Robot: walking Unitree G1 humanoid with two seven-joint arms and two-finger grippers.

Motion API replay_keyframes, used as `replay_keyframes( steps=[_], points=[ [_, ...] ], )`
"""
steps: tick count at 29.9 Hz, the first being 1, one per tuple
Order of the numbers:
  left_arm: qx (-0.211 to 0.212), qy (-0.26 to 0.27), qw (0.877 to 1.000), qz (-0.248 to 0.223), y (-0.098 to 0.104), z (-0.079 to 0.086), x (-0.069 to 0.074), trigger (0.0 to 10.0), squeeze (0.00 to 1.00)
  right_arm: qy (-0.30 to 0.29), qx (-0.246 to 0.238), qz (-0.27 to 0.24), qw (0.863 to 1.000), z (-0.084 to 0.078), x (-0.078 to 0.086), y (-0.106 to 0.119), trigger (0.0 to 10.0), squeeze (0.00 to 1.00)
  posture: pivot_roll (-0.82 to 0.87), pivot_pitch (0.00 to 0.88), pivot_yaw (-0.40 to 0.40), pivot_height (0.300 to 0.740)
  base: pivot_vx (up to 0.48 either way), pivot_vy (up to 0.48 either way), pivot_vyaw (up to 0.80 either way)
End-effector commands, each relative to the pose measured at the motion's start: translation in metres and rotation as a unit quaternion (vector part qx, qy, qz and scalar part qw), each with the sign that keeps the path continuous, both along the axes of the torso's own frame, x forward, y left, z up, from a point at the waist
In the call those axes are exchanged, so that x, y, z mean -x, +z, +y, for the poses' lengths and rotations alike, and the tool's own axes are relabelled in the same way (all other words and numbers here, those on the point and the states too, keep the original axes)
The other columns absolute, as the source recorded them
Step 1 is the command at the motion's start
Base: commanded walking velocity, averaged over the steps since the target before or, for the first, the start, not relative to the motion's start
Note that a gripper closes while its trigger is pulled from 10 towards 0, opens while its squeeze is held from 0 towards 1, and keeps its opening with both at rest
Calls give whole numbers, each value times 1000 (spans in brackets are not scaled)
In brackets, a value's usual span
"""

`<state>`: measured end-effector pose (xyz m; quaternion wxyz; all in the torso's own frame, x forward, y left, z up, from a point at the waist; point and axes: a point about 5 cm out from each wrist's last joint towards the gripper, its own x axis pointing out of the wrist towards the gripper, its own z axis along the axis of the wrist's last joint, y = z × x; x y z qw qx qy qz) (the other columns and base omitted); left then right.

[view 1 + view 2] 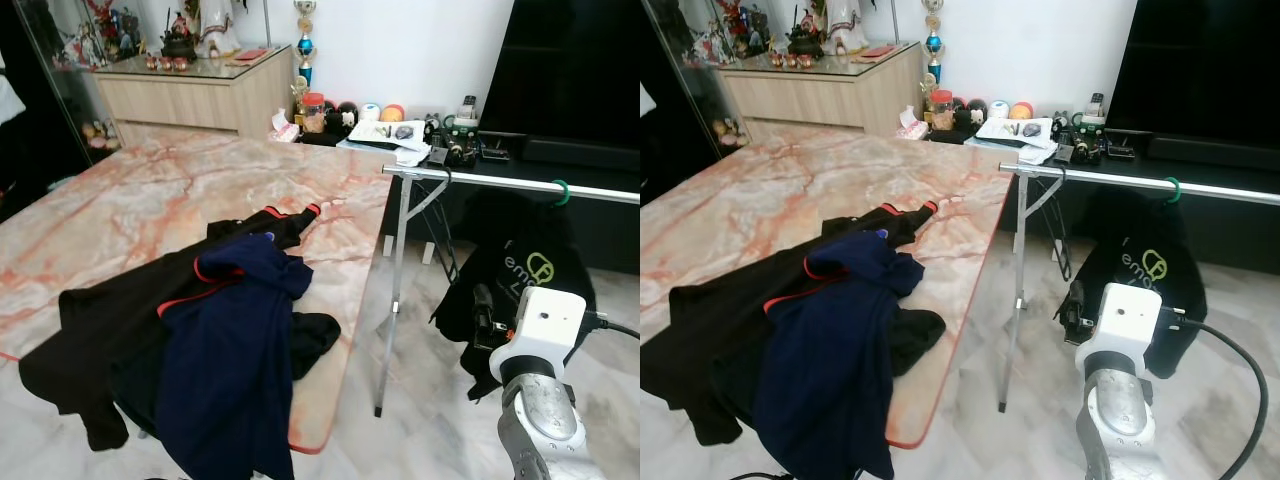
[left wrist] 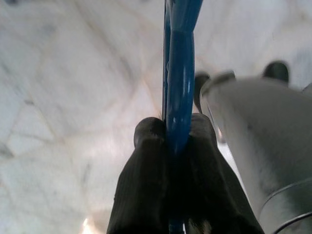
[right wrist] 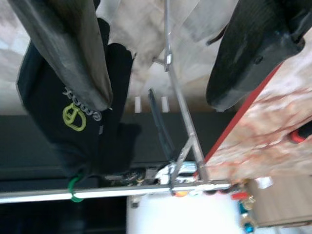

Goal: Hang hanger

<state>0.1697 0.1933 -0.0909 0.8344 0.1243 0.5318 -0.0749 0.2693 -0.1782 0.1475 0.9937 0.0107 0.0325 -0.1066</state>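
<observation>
While the left hand pinches a blue hanger over the pale floor, the right hand hangs wide open and empty near the metal rail, where a green-hooked black garment hangs beside the counter.

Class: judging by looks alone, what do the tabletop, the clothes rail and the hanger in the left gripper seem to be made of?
Tabletop: polished marble or a marble-look slab, with pink-orange veining and a soft sheen.
Clothes rail: bare metal tube, silvery, with bright highlights.
Hanger: probably plastic, glossy blue and smoothly rounded, clamped in the left gripper.
</observation>
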Motion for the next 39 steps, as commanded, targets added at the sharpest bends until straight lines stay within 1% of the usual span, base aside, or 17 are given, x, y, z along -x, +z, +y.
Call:
replay_keyframes(
  steps=[1,5,7,9,10,12,17,22,33,39],
  points=[
    [-1,-4,1000,5,-1,-1,1,10000,0,-5,4,0,1000,-3,-1,2,10000,0,30,24,29,740,0,-315,0],
    [-1,-9,1000,6,0,-1,1,10000,0,-19,-2,9,1000,-6,1,-3,10000,0,30,25,29,740,0,-314,0],
    [0,-10,1000,6,0,-1,1,10000,0,-40,-20,21,999,-10,3,-10,10000,0,30,25,29,740,0,-315,0],
    [0,-10,1000,6,0,-1,1,10000,0,-47,-22,26,998,-12,3,-12,10000,0,30,25,29,740,0,-315,0],
    [0,-10,1000,7,0,-1,1,10000,0,-59,-37,34,997,-16,5,-17,10000,0,30,25,29,740,0,-315,0],
    [0,-11,1000,7,0,-1,1,10000,0,-75,-48,46,995,-20,7,-22,10000,0,30,25,29,740,0,-313,0],
    [0,-12,1000,7,0,-1,0,10000,0,-93,-64,62,992,-24,10,-29,10000,0,29,26,31,740,0,-314,-104],
    [-1,-13,1000,6,0,0,0,10000,0,-99,-65,70,990,-24,12,-35,10000,0,31,27,32,740,0,-313,-620],
    [-3,-14,1000,5,0,0,0,10000,0,-102,-61,89,989,-25,11,-46,10000,0,30,28,36,740,0,-314,0],
    [-17,-32,999,2,1,1,-2,10000,0,-101,-54,102,988,-27,11,-52,10000,0,27,28,40,740,0,-326,0]
  ],
)
